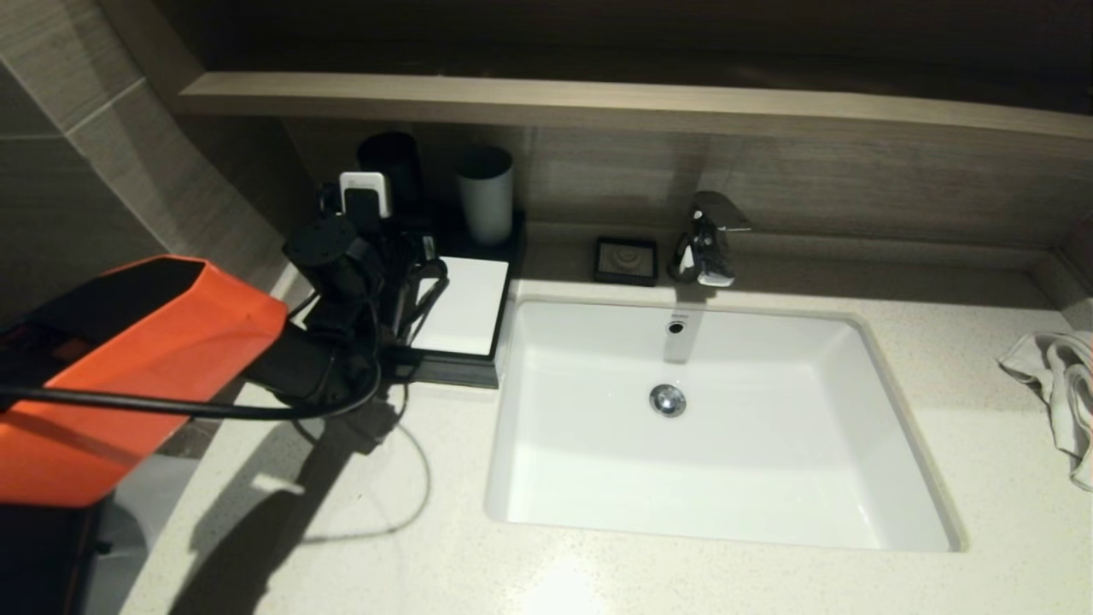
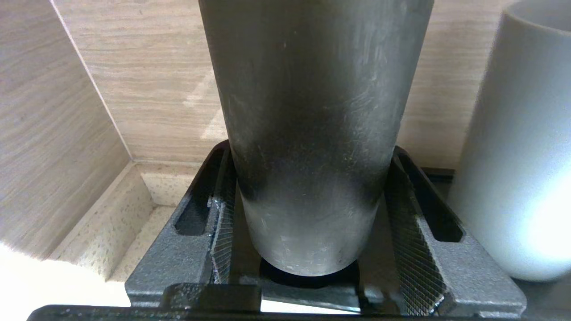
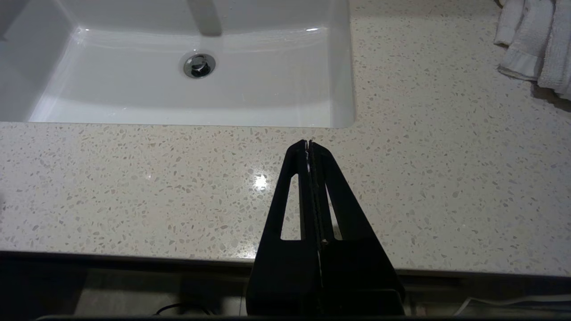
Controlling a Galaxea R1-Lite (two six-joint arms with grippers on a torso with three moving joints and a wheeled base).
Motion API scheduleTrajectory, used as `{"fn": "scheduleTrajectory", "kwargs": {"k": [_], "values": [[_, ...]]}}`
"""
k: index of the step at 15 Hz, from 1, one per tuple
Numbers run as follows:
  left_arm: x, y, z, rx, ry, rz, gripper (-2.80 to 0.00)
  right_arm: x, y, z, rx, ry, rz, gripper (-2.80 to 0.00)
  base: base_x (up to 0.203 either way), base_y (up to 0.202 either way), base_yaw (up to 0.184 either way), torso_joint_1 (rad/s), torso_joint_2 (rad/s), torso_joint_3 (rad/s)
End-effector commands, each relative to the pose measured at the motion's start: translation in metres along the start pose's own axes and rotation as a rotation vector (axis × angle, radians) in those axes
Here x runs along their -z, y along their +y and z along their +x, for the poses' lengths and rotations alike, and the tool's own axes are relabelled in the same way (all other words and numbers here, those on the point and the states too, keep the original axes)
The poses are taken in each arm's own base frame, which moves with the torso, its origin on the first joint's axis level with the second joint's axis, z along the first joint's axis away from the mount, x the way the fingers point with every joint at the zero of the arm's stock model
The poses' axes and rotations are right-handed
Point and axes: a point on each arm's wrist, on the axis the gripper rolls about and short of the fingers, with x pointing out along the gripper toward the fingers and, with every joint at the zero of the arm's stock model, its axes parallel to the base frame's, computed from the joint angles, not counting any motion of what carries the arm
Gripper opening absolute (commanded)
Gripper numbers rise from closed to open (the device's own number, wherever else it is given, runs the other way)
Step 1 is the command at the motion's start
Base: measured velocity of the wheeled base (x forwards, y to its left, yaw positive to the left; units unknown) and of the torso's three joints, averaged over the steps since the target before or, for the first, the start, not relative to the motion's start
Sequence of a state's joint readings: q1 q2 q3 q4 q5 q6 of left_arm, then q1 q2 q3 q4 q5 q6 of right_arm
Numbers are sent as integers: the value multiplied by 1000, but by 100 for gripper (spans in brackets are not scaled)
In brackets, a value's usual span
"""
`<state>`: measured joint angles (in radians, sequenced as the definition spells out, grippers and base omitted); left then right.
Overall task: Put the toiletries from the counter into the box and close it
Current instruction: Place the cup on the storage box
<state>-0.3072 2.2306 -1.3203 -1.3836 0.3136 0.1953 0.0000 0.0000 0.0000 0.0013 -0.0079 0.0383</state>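
Observation:
A dark cup (image 2: 312, 111) stands upright at the back left of the black tray (image 1: 452, 369), and it also shows in the head view (image 1: 391, 161). My left gripper (image 2: 311, 151) is around its lower part, with a finger (image 2: 223, 214) on each side touching it. A closed box with a white lid (image 1: 465, 307) lies on the tray in front of it. A grey cup (image 1: 485, 195) stands beside the dark cup. My right gripper (image 3: 308, 143) is shut and empty above the counter's front edge. No loose toiletries show on the counter.
The white sink (image 1: 888, 401) fills the middle, with the faucet (image 1: 707, 239) behind it. A small black dish (image 1: 626, 259) sits left of the faucet. A crumpled white towel (image 1: 1059, 384) lies at the right. The tiled wall closes the left side.

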Motion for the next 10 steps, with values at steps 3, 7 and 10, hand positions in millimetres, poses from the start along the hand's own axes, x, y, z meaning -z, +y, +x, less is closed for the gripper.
{"fn": "scheduleTrajectory", "kwargs": {"k": [3, 7, 10], "values": [[4, 1, 4, -10, -10, 1, -280, 0, 0, 0, 0, 0, 0, -280, 0, 0, 0, 0, 0, 0], [1, 0, 8, -10, -18, -2, -280, 0, 0, 0, 0, 0, 0, -280, 0, 0, 0, 0, 0, 0], [1, -1, 12, -10, -16, -2, -280, 0, 0, 0, 0, 0, 0, -280, 0, 0, 0, 0, 0, 0]]}}
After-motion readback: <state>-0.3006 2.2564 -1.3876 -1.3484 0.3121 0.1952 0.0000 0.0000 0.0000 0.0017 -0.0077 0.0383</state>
